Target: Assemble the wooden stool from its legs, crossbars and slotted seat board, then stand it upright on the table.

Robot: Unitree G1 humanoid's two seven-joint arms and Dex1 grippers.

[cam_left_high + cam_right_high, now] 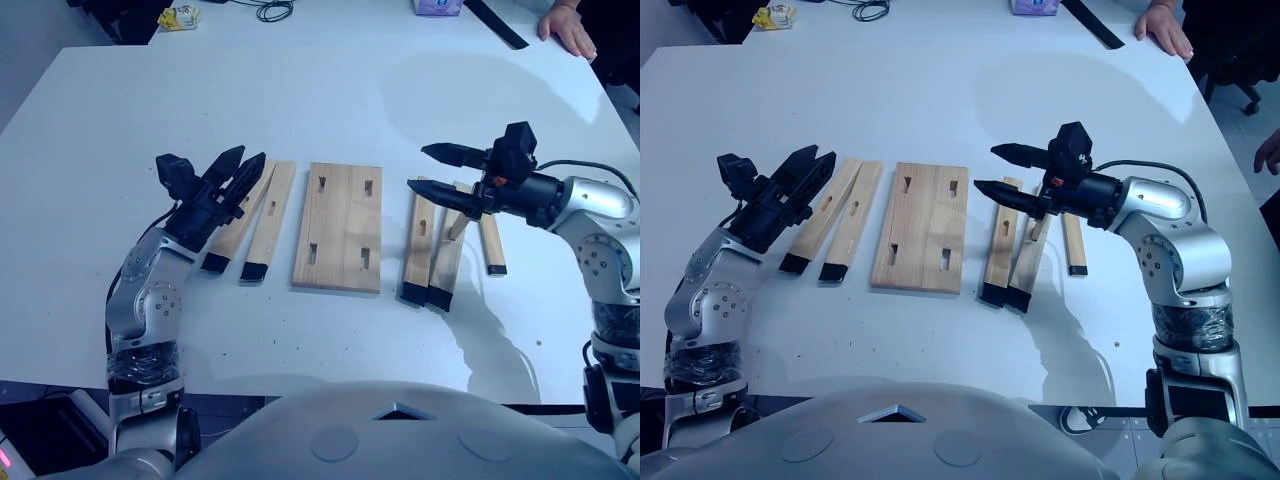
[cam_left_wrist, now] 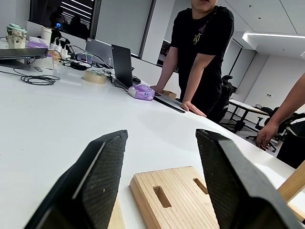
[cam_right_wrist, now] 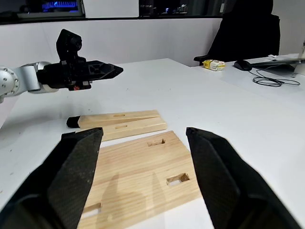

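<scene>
The slotted seat board (image 1: 338, 228) lies flat at the table's middle. Two black-tipped wooden legs (image 1: 252, 222) lie side by side to its left, and my left gripper (image 1: 250, 160) hovers open well above their far ends. Right of the board lie two more legs (image 1: 432, 250) with a thin crossbar (image 1: 491, 243) beside them. My right gripper (image 1: 419, 168) hangs open over those legs, holding nothing. The left wrist view looks between its open fingers (image 2: 102, 176) at the board (image 2: 176, 200). In the right wrist view the board (image 3: 138, 176) and the left legs (image 3: 119, 124) lie below the left gripper (image 3: 112, 70).
A person's hand (image 1: 568, 25) rests on the table's far right corner. A purple object (image 1: 437, 6), a black strip (image 1: 495, 22), cables (image 1: 275, 10) and a yellow packet (image 1: 180, 15) sit along the far edge. Bare white table (image 1: 330, 100) stretches behind the parts.
</scene>
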